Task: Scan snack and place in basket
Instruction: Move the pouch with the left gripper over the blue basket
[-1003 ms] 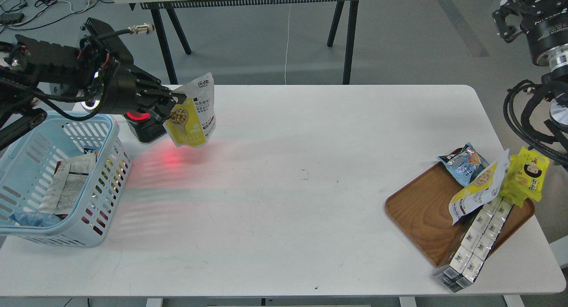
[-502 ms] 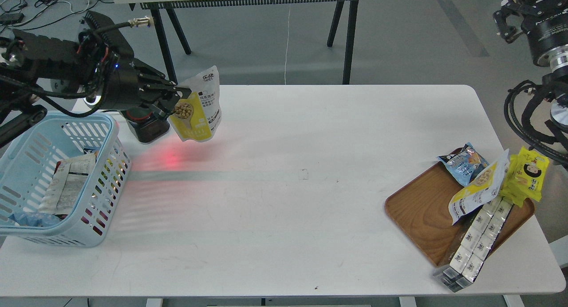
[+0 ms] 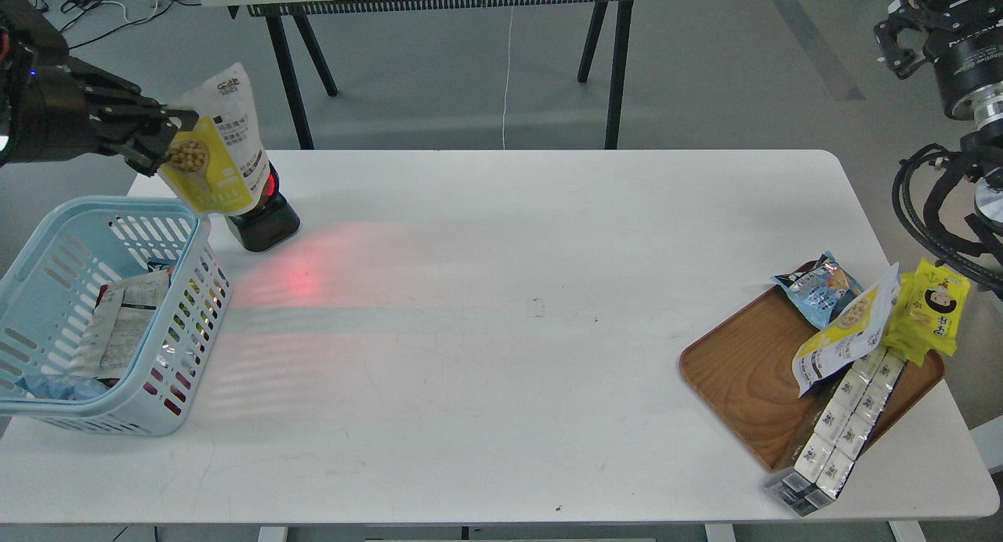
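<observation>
- A white desk (image 3: 501, 291) fills most of the head view, seen from above and in front.
- The left pincer (image 3: 161, 139) reaches in from the upper left, its dark fingers closed on the left edge of a snack pouch (image 3: 215, 146).
- The pouch hangs in the air, tilted, with its white top uppermost and its yellow part with a picture of round beige nuts below.
- The pouch's lower edge sits just above the far right corner of a light blue basket (image 3: 184, 346), which stands at the left end of the desk.
- Inside the basket lie a white packet (image 3: 121, 323) and something blue (image 3: 47, 385) near the front wall.
- Right behind the pouch, a small black scanner (image 3: 266, 221) stands on the desk, just beside the basket's far corner. Its red light shows at the pouch's edge.
- A soft red glow (image 3: 302, 280) lies on the desk in front of the scanner.
- At the right end of the desk, a brown wooden tray (image 3: 744, 370) holds a loose pile of snacks.
- The pile includes a small blue bag (image 3: 819, 287), a second yellow and white nut pouch (image 3: 846, 330), a bright yellow packet with a cartoon face (image 3: 932, 307), and long white packs (image 3: 842, 413) that overhang the tray's front edge.
- The right arm (image 3: 952, 48) shows at the upper right corner, well away from the desk's things. I cannot tell whether its pincer is wide or narrow.
</observation>
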### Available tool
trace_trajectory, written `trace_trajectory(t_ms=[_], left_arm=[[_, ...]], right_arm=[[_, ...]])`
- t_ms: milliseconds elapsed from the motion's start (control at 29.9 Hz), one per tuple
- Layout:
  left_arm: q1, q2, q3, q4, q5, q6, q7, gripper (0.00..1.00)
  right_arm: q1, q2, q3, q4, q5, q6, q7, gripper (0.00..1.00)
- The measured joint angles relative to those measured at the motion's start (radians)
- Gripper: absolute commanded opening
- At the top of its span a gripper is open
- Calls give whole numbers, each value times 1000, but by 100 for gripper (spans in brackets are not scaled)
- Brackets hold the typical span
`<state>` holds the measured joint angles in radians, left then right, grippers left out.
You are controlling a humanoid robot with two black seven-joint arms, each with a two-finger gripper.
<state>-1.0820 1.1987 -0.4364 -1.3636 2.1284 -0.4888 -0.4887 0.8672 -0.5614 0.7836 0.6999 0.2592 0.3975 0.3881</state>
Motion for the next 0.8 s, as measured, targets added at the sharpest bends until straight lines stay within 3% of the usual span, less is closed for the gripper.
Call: trace_trajectory(t_ms=[401,803], left_arm=[[9,198,36,8,-92,0,0,0],[10,235,133,9,-126,0,0,0]], right_arm=[[6,15,-4,-5,0,-1,0,99],[11,4,-6,-3,-1,-2,0,99]])
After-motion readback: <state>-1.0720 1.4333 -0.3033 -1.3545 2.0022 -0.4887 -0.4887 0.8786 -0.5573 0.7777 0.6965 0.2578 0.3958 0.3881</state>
